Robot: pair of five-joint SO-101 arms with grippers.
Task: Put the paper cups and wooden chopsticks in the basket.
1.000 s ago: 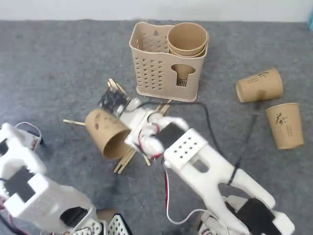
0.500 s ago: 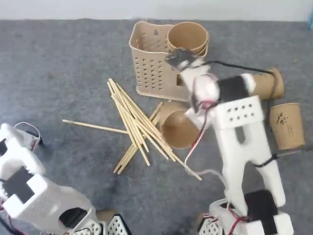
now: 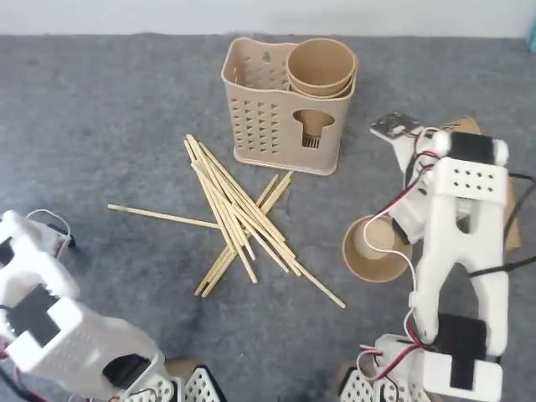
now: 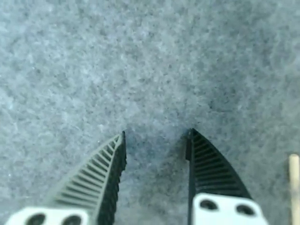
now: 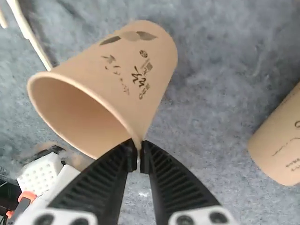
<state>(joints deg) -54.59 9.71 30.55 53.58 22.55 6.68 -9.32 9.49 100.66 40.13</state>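
Nested cups (image 3: 321,65) in the basket (image 3: 268,126); another in the right hand (image 5: 137,152)
The right hand pinches the rim of a tilted paper cup (image 3: 375,249), basket well beyond it, chopsticks (image 3: 239,213) scattered to one side. The left hand (image 4: 157,133) hangs open over the table (image 4: 140,56).

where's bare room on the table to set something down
Widest bare carpet lies left of the basket, behind the chopsticks. A smaller gap sits between chopsticks and the paper cup in the right end effector. Crowded right of the basket, around that arm.
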